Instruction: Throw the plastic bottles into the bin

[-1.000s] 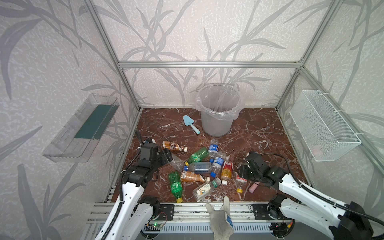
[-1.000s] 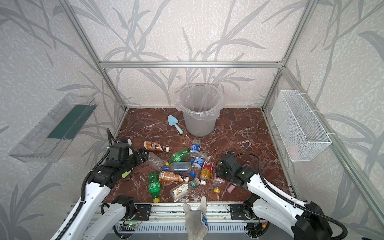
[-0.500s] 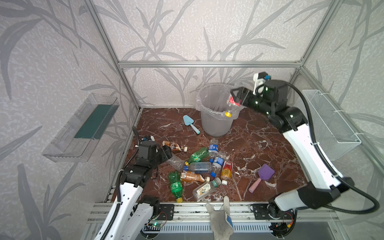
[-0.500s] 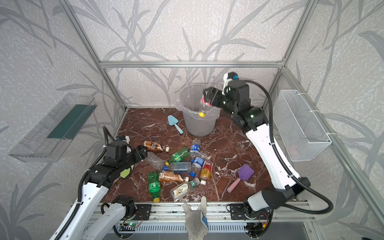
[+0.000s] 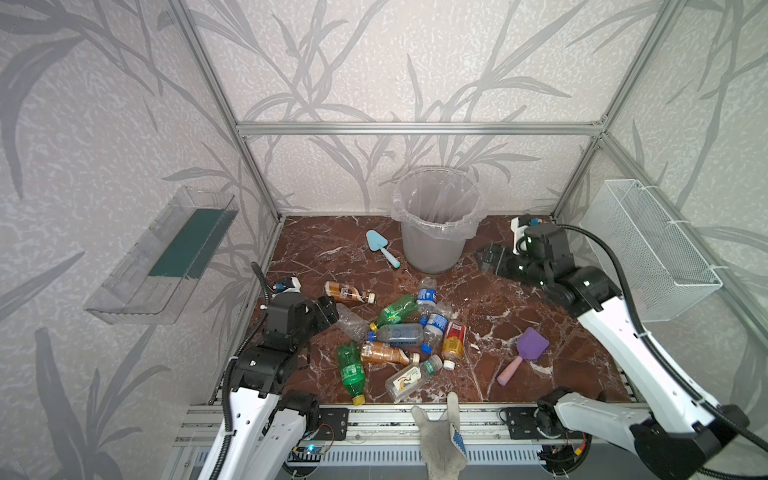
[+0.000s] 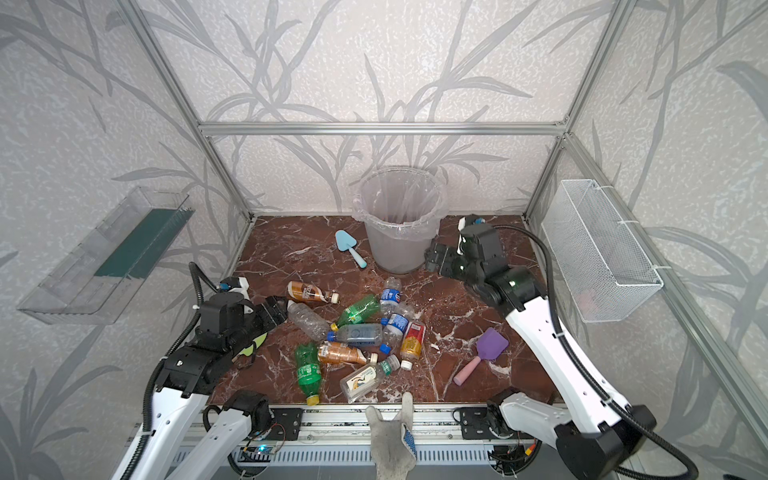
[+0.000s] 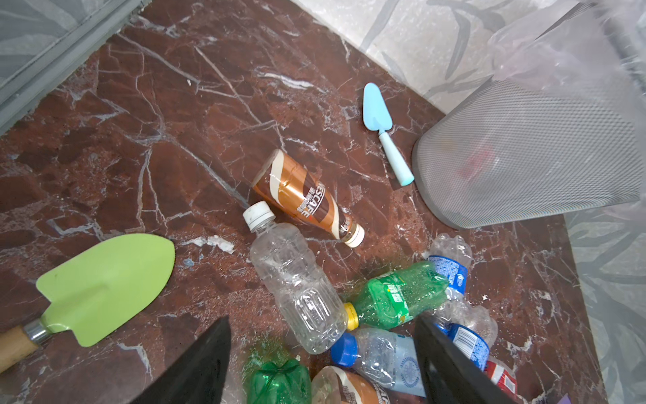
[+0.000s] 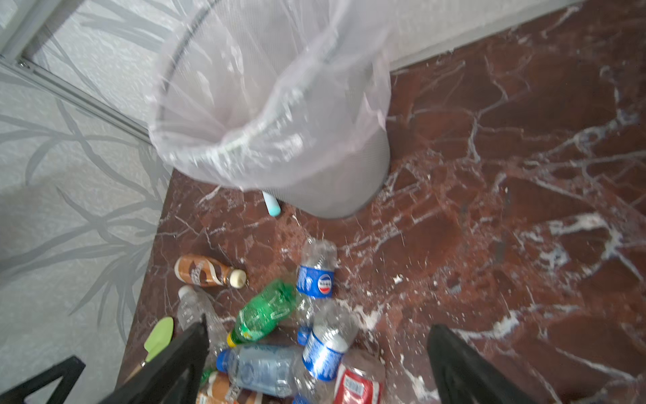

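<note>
My light-blue toy trowel [image 5: 381, 248], purple-and-pink toy shovel [image 5: 531, 344] and green trowel [image 7: 105, 286] are lying well apart on the marble floor [image 5: 324, 249].

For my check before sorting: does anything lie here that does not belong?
Yes, three tools among the plastic bottles: a light-blue plastic trowel beside the round grey bin, a purple-and-pink toy shovel right of the pile, a lime-green trowel left of it.
</note>
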{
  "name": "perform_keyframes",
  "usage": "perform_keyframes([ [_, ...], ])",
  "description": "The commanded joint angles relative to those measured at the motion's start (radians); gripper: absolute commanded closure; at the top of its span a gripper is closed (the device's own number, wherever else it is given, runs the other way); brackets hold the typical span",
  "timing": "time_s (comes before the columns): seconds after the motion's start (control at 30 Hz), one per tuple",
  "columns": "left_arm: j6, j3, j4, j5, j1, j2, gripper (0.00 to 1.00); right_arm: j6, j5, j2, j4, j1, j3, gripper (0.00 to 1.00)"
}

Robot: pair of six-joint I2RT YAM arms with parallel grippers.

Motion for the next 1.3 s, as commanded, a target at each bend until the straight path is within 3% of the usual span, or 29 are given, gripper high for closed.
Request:
perform_keyframes([
  [0.0,-0.025,-0.025,-0.002,0.007,-0.003,0.013,0.19,0.041,-0.028,-0.108,0.009,0.015,-0.187,0.04],
  [0.17,-0.044,-0.042,0.02,0.028,-0.004,0.06,0.19,0.101,-0.085,-0.236,0.028,0.024,-0.419,0.05],
  [0.37,-0.056,-0.055,0.039,0.044,-0.004,0.112,0.19,0.163,-0.111,-0.274,0.115,0.065,-0.562,0.06],
  [0.63,-0.071,-0.078,0.031,0.028,-0.006,0.14,0.19,0.203,-0.084,-0.2,0.208,0.153,-0.599,0.06],
  [0.93,-0.118,-0.105,0.035,0.025,-0.008,0.154,0.19,0.214,-0.069,-0.173,0.235,0.174,-0.616,0.06],
  [1.17,-0.239,-0.113,0.07,0.059,-0.017,0.223,0.19,0.217,-0.039,-0.204,0.228,0.173,-0.624,0.06],
  [1.27,-0.279,-0.119,0.083,0.053,-0.02,0.247,0.12,0.211,-0.041,-0.203,0.228,0.173,-0.619,0.06],
])
